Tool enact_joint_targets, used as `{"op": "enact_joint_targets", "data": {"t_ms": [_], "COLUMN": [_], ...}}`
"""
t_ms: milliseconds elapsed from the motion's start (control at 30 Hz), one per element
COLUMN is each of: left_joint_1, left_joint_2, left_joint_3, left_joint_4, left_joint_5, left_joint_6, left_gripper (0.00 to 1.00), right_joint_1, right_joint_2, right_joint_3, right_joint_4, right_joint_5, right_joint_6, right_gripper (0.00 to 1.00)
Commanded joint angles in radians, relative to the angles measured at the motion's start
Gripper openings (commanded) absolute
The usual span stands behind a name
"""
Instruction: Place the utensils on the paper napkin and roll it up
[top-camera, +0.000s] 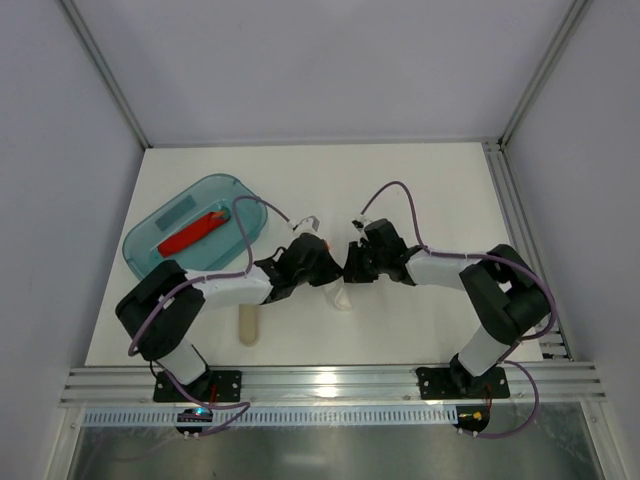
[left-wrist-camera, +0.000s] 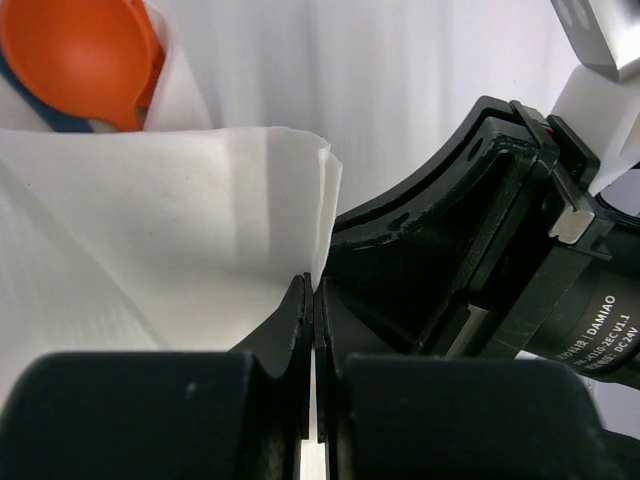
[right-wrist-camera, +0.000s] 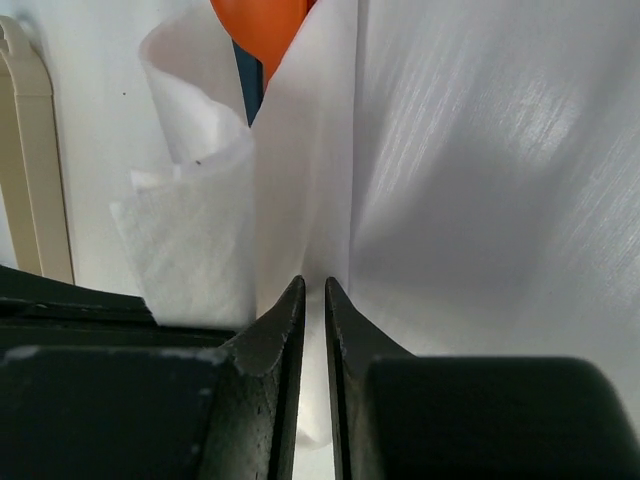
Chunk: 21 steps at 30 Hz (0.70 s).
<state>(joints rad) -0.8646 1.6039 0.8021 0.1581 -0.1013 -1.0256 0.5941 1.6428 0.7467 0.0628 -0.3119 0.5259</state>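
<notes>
On the left gripper (left-wrist-camera: 311, 290) the fingers were pressed together on the napkin's (right-wrist-camera: 200, 230) edge. The right gripper's (right-wrist-camera: 313, 290) fingers pinched a fold of it. The napkin stood bunched between them, mid-table, with an orange spoon (right-wrist-camera: 262, 25) poking out. A beige utensil (top-camera: 248, 325) lay at its 8 o'clock, and a tray (top-camera: 215, 195) holding a red piece (top-camera: 193, 233) sat at 10.

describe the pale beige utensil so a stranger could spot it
On the white table, look near the front edge, between that edge and the left arm's white forearm. The pale beige utensil lies there bare on the tabletop. It is the only cream-coloured one: the red piece sits in the teal tray and the orange one is tucked in the white napkin.
</notes>
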Motion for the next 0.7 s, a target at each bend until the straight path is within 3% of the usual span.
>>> {"op": "enact_joint_targets", "data": {"t_ms": [0,333,667], "left_joint_1": [-0.005,-0.005,-0.005], "left_joint_2": [0.016,0.070,0.097], "left_joint_3": [0.013,0.034,0.062], "left_joint_4": [0.116,0.150,0.107], "left_joint_5": [0.038,0.084,0.068], "left_joint_6": [0.022,0.039,0.044], "left_gripper": [0.00,0.00,0.01], "right_joint_1": [-0.002,0.000,-0.002], "right_joint_2": [0.012,-0.011,-0.155], "right_joint_3": [0.000,-0.021,-0.086], "right_joint_4": [0.077,0.075,-0.030], "right_joint_5": [-0.024,-0.020,0.083], "right_joint_6": [0.006,0.017,0.036], "right_gripper": [0.15,0.15,0.37]}}
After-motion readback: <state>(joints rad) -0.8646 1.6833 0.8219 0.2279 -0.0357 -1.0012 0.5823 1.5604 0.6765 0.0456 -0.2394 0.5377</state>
